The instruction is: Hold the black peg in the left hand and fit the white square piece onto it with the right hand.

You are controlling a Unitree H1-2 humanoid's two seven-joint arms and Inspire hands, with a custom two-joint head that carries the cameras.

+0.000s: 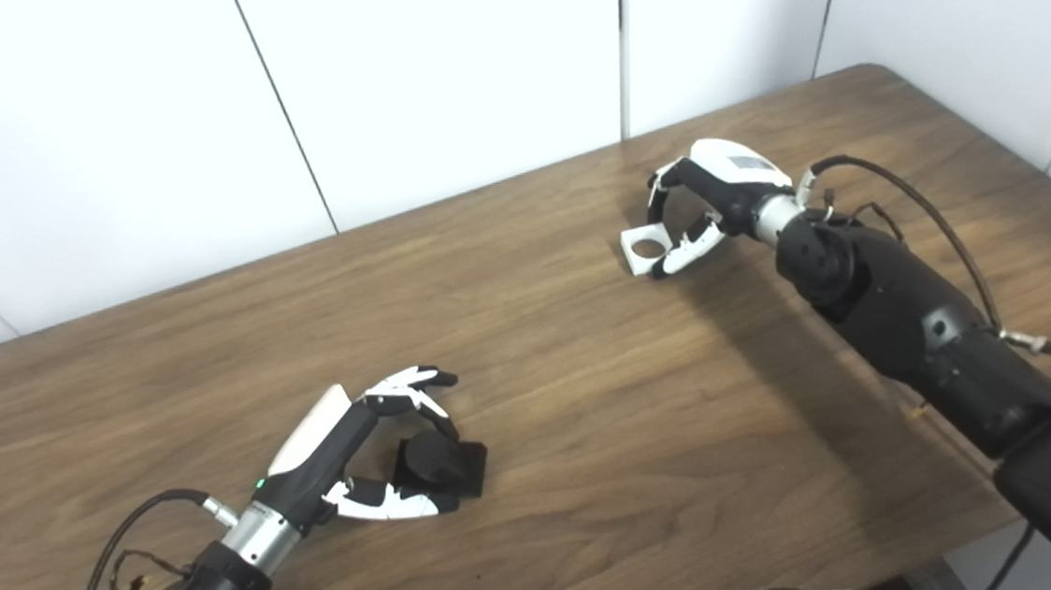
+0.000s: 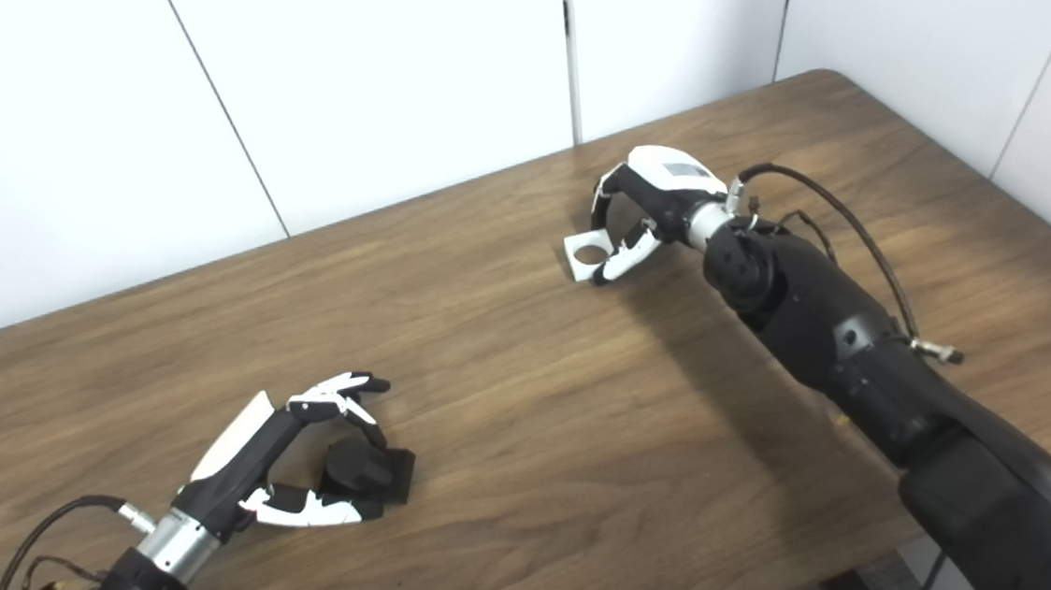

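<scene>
Left hand (image 1: 365, 458) sits low on the table (image 1: 590, 402), near-left corner from where I'm driving, fingers curled around the black peg (image 1: 440, 466). Thumb below, fingers (image 1: 411, 384) arched over the top, peg's square base poking out to the right. Looks to me like a grasp that's closing but maybe not lifted; base seems to be on the wood, can't confirm contact w/ the fingers on the far side.

Moving right, bare tabletop btwn the two, hands well apart.

Right hand (image 1: 710, 201) is up toward the far edge, pinching the white square piece (image 1: 646, 250) by its right side (round hole faces up and is clear to see in both views). Piece sticks out to the left of the hand, i.e. toward the peg side, which is handy.

Key relation for the next move, imo: peg lies down-left of the white piece, so the right hand has the long trip, or both meet in the middle. Hole axis looks roughly vertical; peg's axis I can't read, it's all black on black and half covered by fingers. Whether the white piece is off the table or resting on it is also unclear.
</scene>
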